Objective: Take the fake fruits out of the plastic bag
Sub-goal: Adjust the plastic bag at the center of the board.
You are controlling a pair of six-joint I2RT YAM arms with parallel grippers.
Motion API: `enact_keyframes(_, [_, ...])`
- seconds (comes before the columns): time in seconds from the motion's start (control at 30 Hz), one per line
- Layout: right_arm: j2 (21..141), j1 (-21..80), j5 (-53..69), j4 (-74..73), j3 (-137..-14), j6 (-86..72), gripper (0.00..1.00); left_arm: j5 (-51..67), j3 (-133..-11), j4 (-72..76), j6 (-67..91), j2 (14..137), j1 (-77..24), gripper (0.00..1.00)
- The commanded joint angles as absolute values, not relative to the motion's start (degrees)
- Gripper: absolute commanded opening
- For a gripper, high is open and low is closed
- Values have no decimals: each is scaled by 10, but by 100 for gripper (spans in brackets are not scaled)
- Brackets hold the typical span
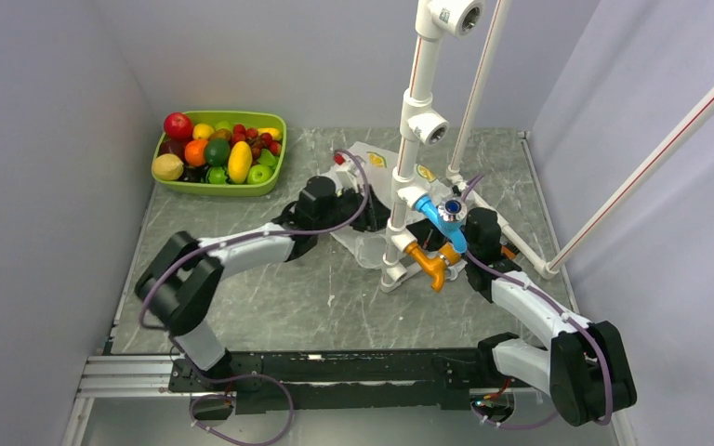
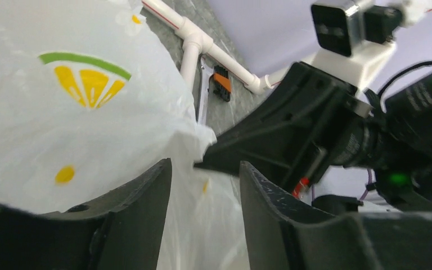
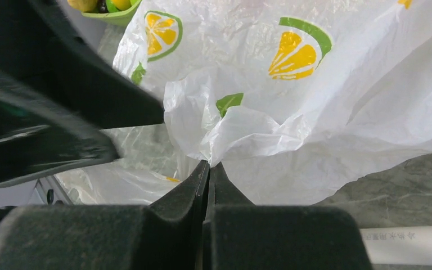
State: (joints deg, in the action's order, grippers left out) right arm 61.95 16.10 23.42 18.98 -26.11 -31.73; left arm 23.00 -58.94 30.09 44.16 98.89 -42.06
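Slippage is the first worry. The right end effector [image 3: 210, 169] is closed tight on one thin fold of the bag [image 3: 292, 112]. The film is slick, so a quick or off-line pull could draw the fold out of the fingers or tear it.

The left end effector [image 2: 204, 166] has its jaws parted, with film lying in the gap but not clamped. It sits just beside the right one, almost tip to tip. If it closes or advances from there, the two could knock together. It could also catch both layers and pinch the mouth shut rather than spread it.

The bag lies crumpled on the counter [image 1: 270, 297] at the middle, toward the far side, between the two arms and partly under the white pipe frame [image 1: 420, 79]. A lift could snag the film or a handle on those pipes.

Fruits [image 1: 178, 124] show in the green tray [image 1: 223, 190] at the far left. Whether any is inside the bag cannot be told, since the film hides it. If one is, tipping the bag with only one side held could send it rolling across the counter, or drag the whole bag along instead of emptying it.
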Motion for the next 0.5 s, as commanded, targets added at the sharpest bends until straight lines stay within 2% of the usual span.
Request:
enact_keyframes(0.0, [627, 159, 261, 223, -292, -324, 0, 197, -540, 200, 342, 863, -406, 58])
enact_keyframes(0.13, [628, 159, 274, 224, -300, -331, 0, 168, -500, 106, 270, 771, -402, 67])
enact_keyframes(0.23, [623, 159, 284, 234, -304, -343, 0, 154, -457, 72, 251, 709, -401, 68])
enact_keyframes(0.33, [630, 159, 311, 247, -315, -362, 0, 138, -402, 88, 272, 673, -401, 64])
enact_keyframes(0.47, [653, 159, 352, 272, -326, -394, 0, 94, -324, 214, 310, 669, -403, 47])
